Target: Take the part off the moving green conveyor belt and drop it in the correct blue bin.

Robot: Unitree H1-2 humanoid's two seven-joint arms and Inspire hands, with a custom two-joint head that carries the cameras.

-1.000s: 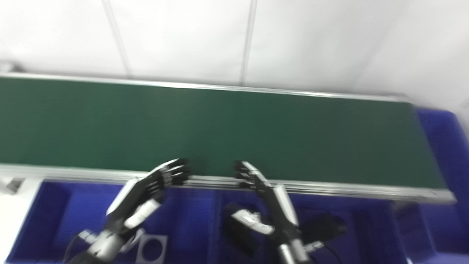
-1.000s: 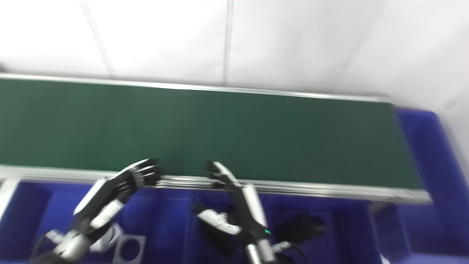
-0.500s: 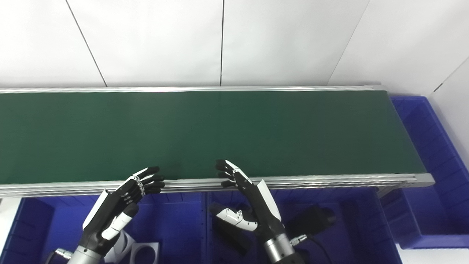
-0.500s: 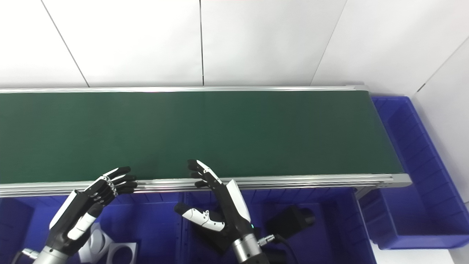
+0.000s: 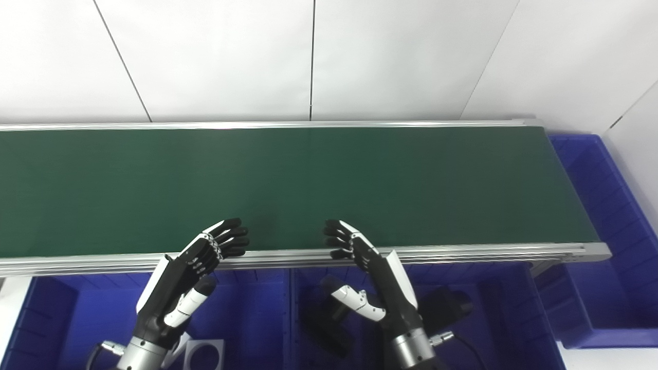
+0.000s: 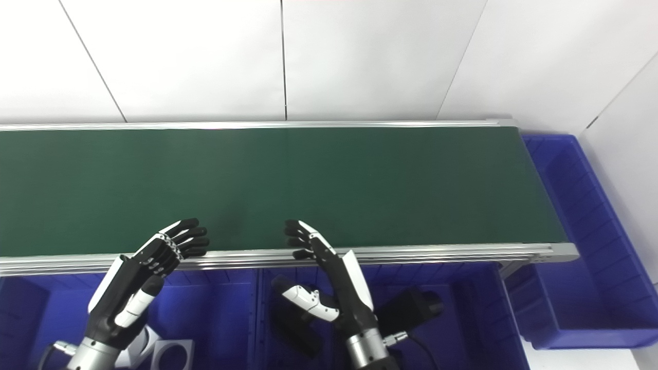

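Both hands are just hanging out at the near aluminium rail, palms facing each other: the black-and-white left hand (image 5: 193, 267) and the matching right hand (image 5: 367, 280) are both spread wide and gripping nothing, looking like a ready pose to catch whatever is coming down the long green conveyor belt (image 5: 308, 185). No part is showing anywhere on the belt right now. Below, the blue plastic bins (image 5: 252, 308) are holding grey square plates with round holes (image 5: 205, 354) and some dark lumpy bits (image 5: 447, 308), possibly motors. Nothing is blocking the reach.
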